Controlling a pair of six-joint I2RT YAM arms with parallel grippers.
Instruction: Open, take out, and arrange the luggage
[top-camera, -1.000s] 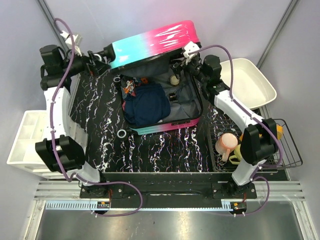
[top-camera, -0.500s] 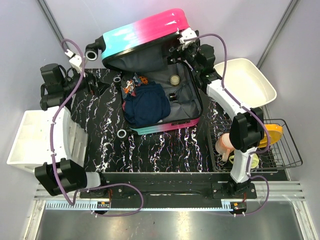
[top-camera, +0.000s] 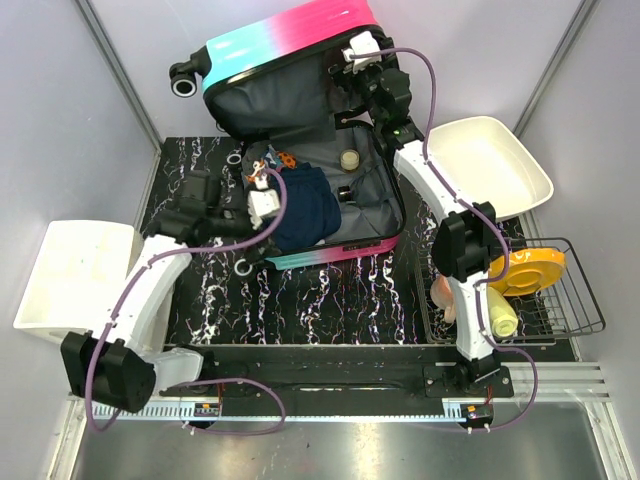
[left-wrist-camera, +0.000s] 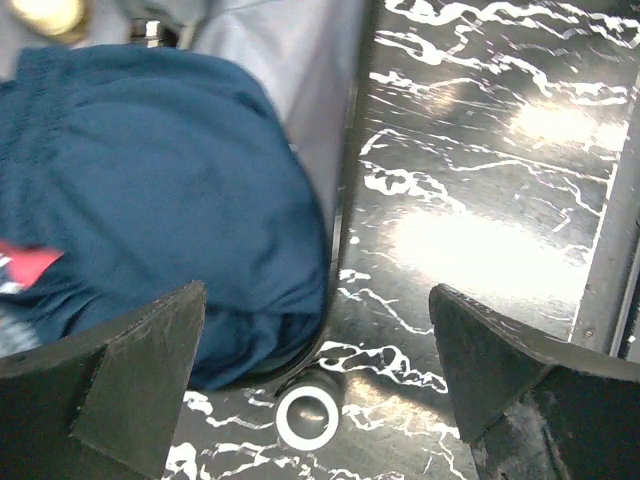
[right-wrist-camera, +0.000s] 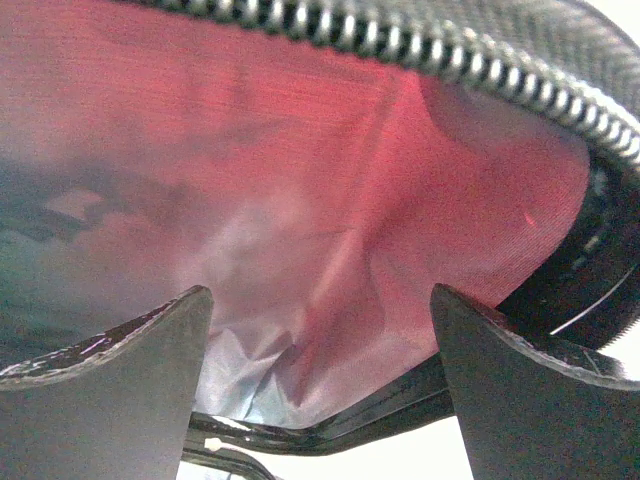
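Observation:
The luggage lies open on the table, its pink-to-teal lid tilted up at the back and its grey-lined base flat. A navy cloth fills the base's left half. My left gripper hovers open over the base's near-left corner. In the left wrist view the navy cloth and a suitcase wheel show between the fingers of the left gripper, which holds nothing. My right gripper is open under the raised lid. Its wrist view shows the right gripper facing the lid lining and zipper.
A white oval tub stands at the back right. A wire basket at the right holds a yellow item and a pink cup. A white bin sits off the table's left. Small items lie in the luggage base.
The lid has swung further up and back with my right gripper following under it and opening slightly. My left arm has swept from the back left to the luggage's near-left corner.

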